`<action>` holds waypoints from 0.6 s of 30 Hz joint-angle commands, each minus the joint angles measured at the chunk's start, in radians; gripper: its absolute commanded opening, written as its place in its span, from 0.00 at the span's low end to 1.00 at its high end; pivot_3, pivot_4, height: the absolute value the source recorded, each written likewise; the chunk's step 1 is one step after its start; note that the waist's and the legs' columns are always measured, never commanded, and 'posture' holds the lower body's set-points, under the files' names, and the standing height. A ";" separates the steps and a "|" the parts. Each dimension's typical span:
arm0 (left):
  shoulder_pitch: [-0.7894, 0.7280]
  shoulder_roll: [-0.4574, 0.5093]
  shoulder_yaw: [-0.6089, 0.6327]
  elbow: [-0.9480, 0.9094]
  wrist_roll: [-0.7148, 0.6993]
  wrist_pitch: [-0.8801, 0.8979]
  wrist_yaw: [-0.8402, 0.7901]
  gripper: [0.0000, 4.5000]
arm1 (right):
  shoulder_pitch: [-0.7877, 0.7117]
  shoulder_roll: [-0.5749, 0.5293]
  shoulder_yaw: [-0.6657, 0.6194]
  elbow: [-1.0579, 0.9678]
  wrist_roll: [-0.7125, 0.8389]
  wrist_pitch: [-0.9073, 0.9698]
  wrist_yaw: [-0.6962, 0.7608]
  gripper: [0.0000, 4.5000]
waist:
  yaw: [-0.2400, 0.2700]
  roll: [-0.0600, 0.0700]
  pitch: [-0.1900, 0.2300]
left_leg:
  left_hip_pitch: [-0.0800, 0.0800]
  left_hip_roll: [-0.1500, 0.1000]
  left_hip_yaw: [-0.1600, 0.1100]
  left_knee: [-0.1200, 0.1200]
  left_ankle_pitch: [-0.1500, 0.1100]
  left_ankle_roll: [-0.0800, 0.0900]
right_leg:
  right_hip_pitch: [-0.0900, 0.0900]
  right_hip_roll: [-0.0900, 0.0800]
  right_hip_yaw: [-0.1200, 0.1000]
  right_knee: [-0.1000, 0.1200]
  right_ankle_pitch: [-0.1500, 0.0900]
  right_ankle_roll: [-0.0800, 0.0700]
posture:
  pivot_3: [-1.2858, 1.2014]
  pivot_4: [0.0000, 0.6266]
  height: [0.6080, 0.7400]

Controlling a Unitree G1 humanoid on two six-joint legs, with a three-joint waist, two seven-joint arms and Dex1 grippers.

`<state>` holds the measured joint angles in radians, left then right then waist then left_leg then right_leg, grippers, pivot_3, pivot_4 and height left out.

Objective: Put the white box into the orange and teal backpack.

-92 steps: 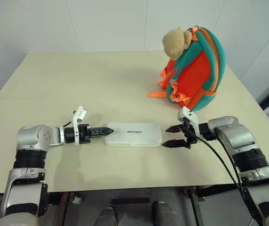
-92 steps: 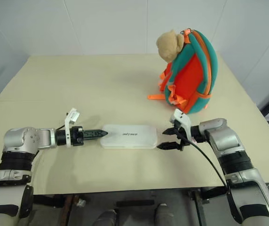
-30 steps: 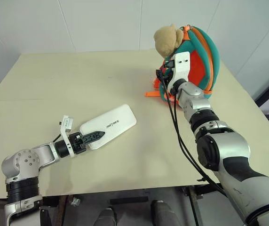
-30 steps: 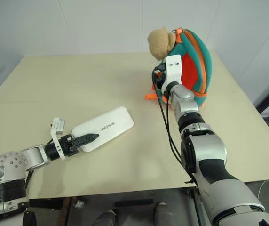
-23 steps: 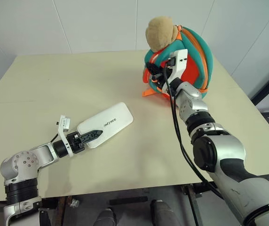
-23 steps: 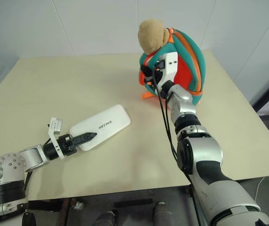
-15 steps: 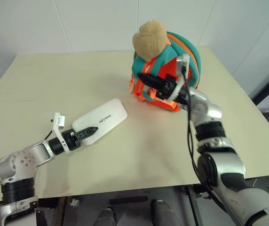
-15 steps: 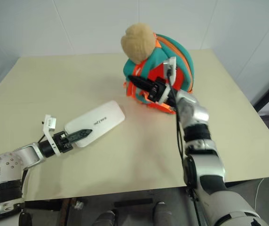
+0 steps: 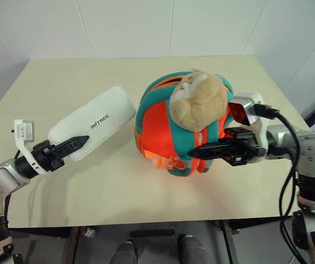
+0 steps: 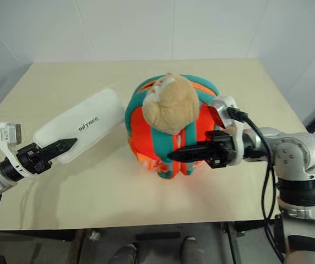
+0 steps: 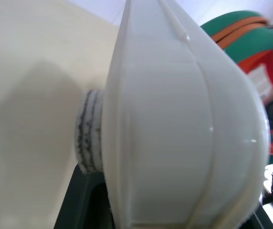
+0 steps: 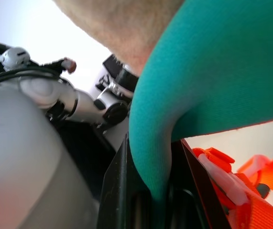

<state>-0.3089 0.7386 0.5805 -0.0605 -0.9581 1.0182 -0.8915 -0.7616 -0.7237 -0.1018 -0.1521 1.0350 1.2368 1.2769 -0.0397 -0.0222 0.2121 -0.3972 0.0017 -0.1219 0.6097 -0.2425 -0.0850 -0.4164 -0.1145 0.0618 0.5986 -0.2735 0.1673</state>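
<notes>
- One white box [image 9: 94, 122], one orange and teal backpack [image 9: 171, 129], two pincers, all over one beige surface [image 9: 91, 190].
- The left pincer [image 9: 75, 144] is clamped on the near end of the white box, holding it raised above the surface and slanting toward the backpack; its far end sits just beside the backpack's side.
- The right pincer [image 9: 199, 152] is closed on a teal strap [image 12: 184, 90] of the backpack, below the one tan plush head [image 9: 199, 99].
- The backpack is at the middle of the surface, between both arms.
</notes>
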 commanded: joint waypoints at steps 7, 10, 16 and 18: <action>-0.051 0.040 -0.015 -0.194 -0.102 -0.055 -0.045 0.31 | -0.026 0.015 0.083 0.077 -0.090 -0.135 0.036 0.00 | 0.009 0.000 0.000 | 0.000 0.000 0.000 0.002 0.000 0.000 | 0.001 0.000 0.000 -0.001 0.001 0.000 | 0.52 0.24 1.00; -0.043 0.056 -0.052 -0.205 -0.080 -0.076 -0.069 0.31 | -0.025 0.024 0.092 0.075 -0.090 -0.145 0.034 0.00 | 0.011 0.000 0.000 | -0.001 0.000 0.000 0.002 -0.001 0.001 | 0.000 0.000 0.000 -0.001 0.001 0.001 | 0.52 0.24 1.00; -0.049 0.144 -0.206 -0.192 0.062 -0.206 -0.196 0.31 | -0.026 0.036 0.098 0.078 -0.100 -0.159 0.032 0.00 | 0.012 0.000 0.000 | -0.003 0.000 0.000 0.002 -0.001 0.001 | 0.000 0.000 0.000 -0.003 0.001 0.001 | 0.52 0.24 1.00; -0.092 0.186 -0.312 -0.145 0.202 -0.338 -0.252 0.31 | -0.026 0.039 0.100 0.082 -0.103 -0.165 0.029 0.00 | 0.012 0.000 0.000 | -0.003 0.000 0.000 0.002 -0.001 0.001 | 0.000 0.000 0.000 -0.003 0.001 0.001 | 0.52 0.24 1.00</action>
<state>-0.3756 0.8910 0.3516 -0.2075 -0.8481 0.7678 -1.0732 -0.7738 -0.6930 0.0099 -0.0541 0.9255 1.0928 1.2970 -0.0273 -0.0222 0.2122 -0.4002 0.0015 -0.1219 0.6112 -0.2435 -0.0840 -0.4160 -0.1143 0.0612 0.5949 -0.2722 0.1683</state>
